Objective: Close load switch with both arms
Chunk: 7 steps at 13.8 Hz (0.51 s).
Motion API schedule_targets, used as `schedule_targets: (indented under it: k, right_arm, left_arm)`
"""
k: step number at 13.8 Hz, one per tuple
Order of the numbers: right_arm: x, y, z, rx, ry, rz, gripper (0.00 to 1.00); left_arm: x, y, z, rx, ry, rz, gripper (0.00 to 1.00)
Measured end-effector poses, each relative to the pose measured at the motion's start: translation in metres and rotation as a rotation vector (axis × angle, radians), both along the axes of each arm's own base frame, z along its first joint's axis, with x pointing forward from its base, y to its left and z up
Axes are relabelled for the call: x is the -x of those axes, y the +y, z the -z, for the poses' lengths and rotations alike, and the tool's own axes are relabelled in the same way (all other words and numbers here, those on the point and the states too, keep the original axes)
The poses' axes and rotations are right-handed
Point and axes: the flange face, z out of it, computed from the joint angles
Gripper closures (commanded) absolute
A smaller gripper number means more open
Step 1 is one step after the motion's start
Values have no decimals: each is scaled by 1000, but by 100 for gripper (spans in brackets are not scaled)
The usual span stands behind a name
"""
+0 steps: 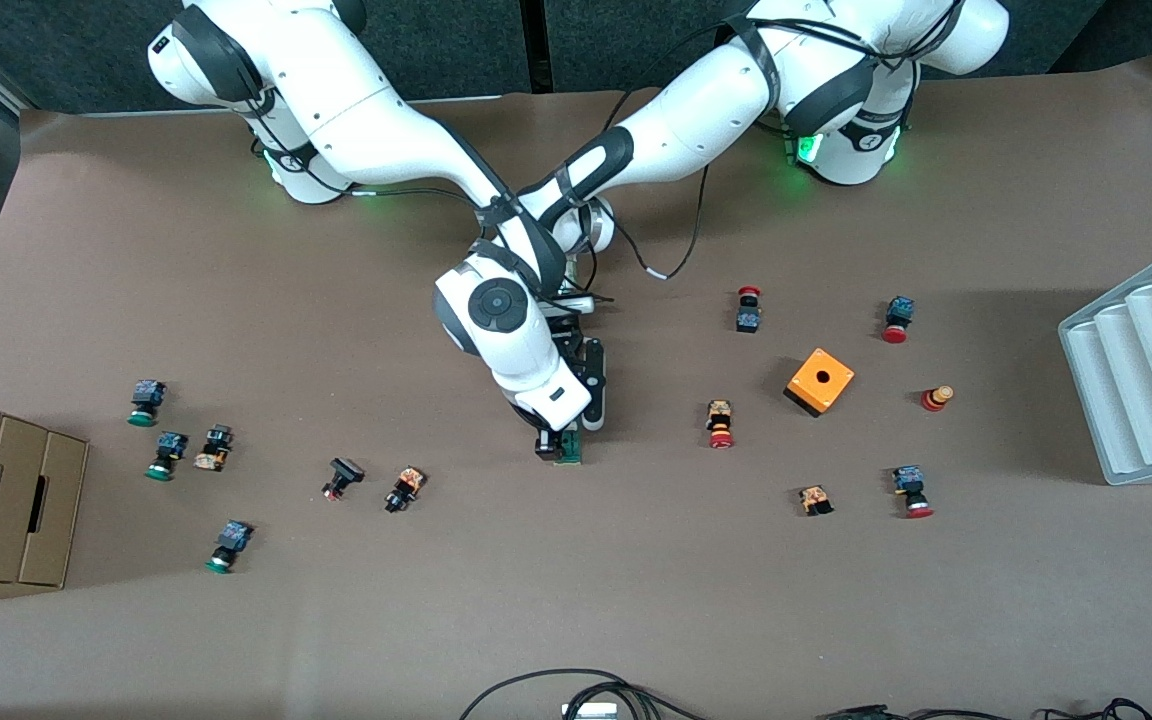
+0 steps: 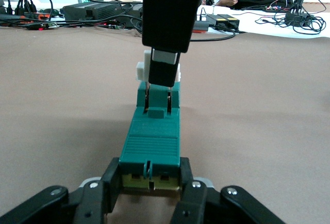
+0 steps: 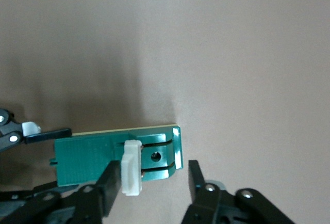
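Left gripper (image 2: 149, 182) clamped tight on one end of the load switch (image 2: 152, 136), black matte fingers (image 2: 116, 180) pressing both flanks. Switch: narrow dark-green plastic block, ribbed top, slotted head with round hole, held mid-table above brown paper-like cover (image 1: 636, 600). Right gripper (image 3: 152, 180) straddles the head end, jaws partly open, one finger touching the white sliding handle (image 3: 131, 167); not gripping. Orange cube box (image 1: 820, 380) sits toward the left arm's end. No legible markings on the switch.
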Motion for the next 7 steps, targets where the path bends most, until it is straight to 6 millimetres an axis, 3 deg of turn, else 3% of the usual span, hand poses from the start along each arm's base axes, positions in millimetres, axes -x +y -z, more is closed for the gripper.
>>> schedule_targets:
  k: [7]
  right_arm:
    - [0,0,0,-2,-2,-1,50]
  left_arm:
    - [0,0,0,0,0,0,78]
